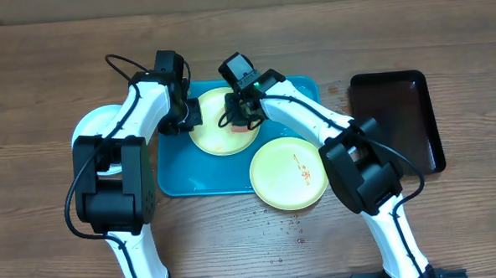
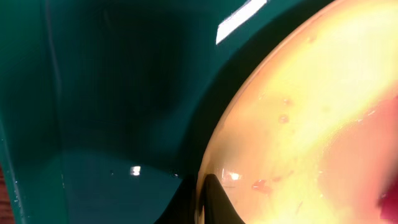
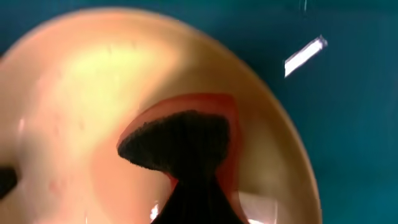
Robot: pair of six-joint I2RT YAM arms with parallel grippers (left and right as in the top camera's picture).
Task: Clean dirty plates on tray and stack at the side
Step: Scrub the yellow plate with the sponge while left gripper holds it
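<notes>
Presently, cleaning is under way and nothing is stacked. My left gripper (image 1: 190, 116), closed, appears to pinch the rim of the pale yellow-green round plastic plate (image 1: 210, 134) lying in the turquoise rimmed plastic tray (image 1: 178, 171). My right gripper (image 1: 240, 116), closed on a dark rough-faced red sponge (image 3: 180, 140), presses that plate's glossy face. A second smeared yellow-green plate (image 1: 275, 175) overhangs the tray's near edge, uncleaned.

Turquoise tray (image 1: 182, 171), flat. In its back half, yellow-green plate (image 1: 212, 134), smeared red. Second yellow-green plate (image 1: 283, 178), orange-streaked, over front right corner. Pale bluish plate (image 1: 92, 125) beside left rim.
</notes>
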